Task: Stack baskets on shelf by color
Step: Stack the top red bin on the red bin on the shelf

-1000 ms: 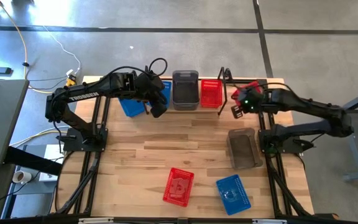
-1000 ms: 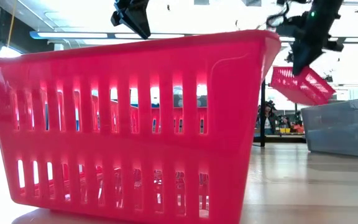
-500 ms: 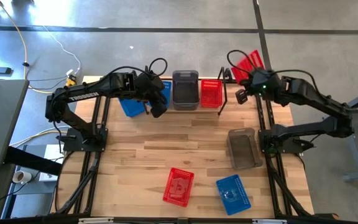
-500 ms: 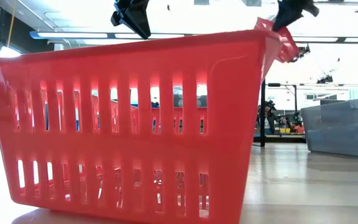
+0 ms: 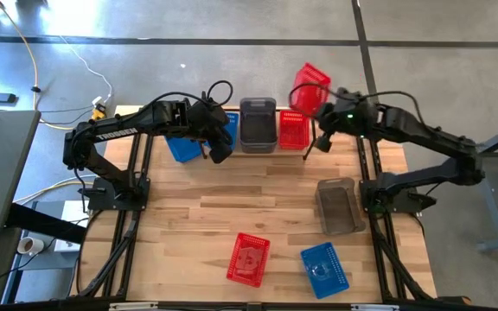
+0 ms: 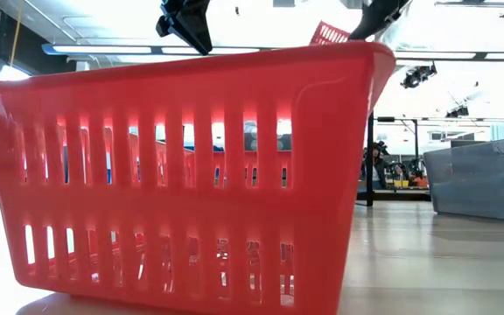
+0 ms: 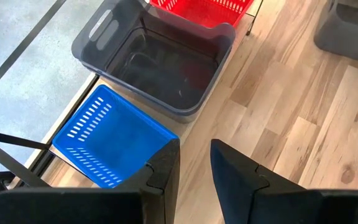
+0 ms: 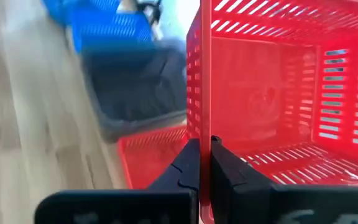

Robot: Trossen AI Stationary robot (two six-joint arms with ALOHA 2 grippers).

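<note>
High view shows a red basket (image 5: pixel 309 84) lifted clear of the table, tilted, hanging just beyond the far edge above the shelf's right end. The right gripper (image 5: pixel 321 111) has its fingers pinched shut on one side wall of that basket; the right wrist view shows the two dark fingers (image 8: pixel 188 165) clamped flat against the red rim with the basket's open mouth facing the camera. Directly below it, on the shelf (image 5: pixel 312 130), sits another red basket (image 5: pixel 293 129), with a grey basket (image 5: pixel 258 123) touching it in the middle slot and a blue basket (image 5: pixel 182 145) at the left end.

The step in hand looks like nesting the second red basket into the one already in the shelf's right slot. The next move calls for levelling the carried basket, squaring it over the seated one, and lowering it straight in before the fingers let go; a tilted entry could catch a rim or nudge the grey neighbour.

The left gripper (image 7: pixel 192 163) hovers near the blue basket with a narrow gap between its fingers, holding nothing. Three baskets wait on the near table: a grey one (image 5: pixel 336 206), a red one (image 5: pixel 248 258) and a blue one (image 5: pixel 324 269).
</note>
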